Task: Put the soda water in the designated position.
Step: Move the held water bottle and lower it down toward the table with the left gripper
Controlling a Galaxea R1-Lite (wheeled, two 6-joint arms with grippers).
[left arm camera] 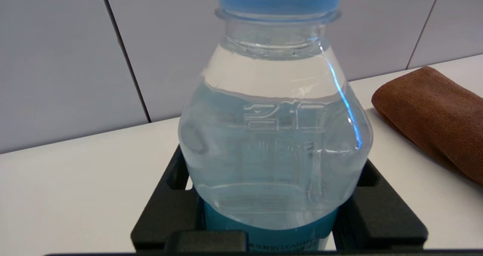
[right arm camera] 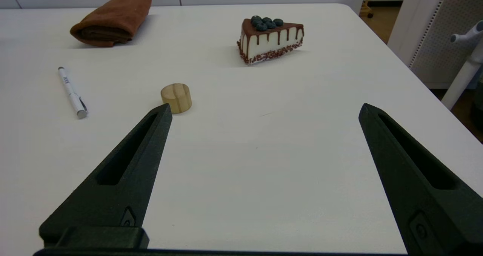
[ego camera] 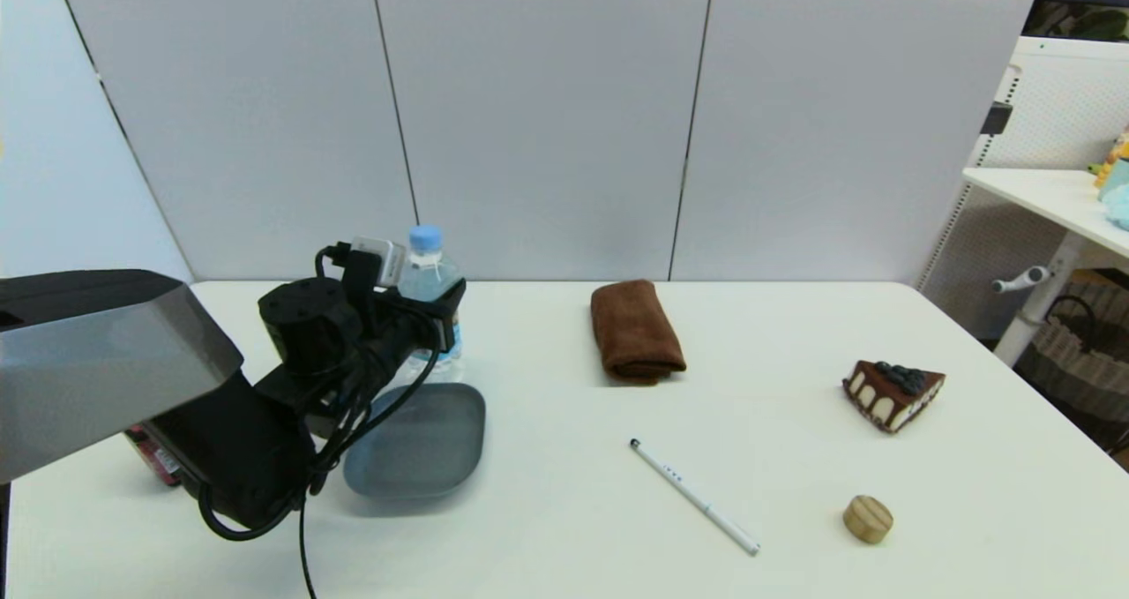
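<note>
The soda water (ego camera: 429, 292) is a small clear bottle with a light blue cap, upright at the table's back left. My left gripper (ego camera: 445, 318) reaches it from the near left and is shut on it at its blue label. In the left wrist view the soda water (left arm camera: 275, 135) fills the picture, and both black fingers (left arm camera: 377, 207) press on its sides. Whether its base touches the table is hidden. No mark on the white tabletop shows the designated position. My right gripper (right arm camera: 264, 111) hovers open over bare table at the right, holding nothing.
A grey plate (ego camera: 423, 445) lies just in front of the bottle. A folded brown towel (ego camera: 635, 330) is at the back middle, with a white pen (ego camera: 692, 496), a cake slice (ego camera: 893, 392) and a wooden cylinder (ego camera: 868, 519) to the right. A red-labelled box (ego camera: 154, 458) peeks out under my left arm.
</note>
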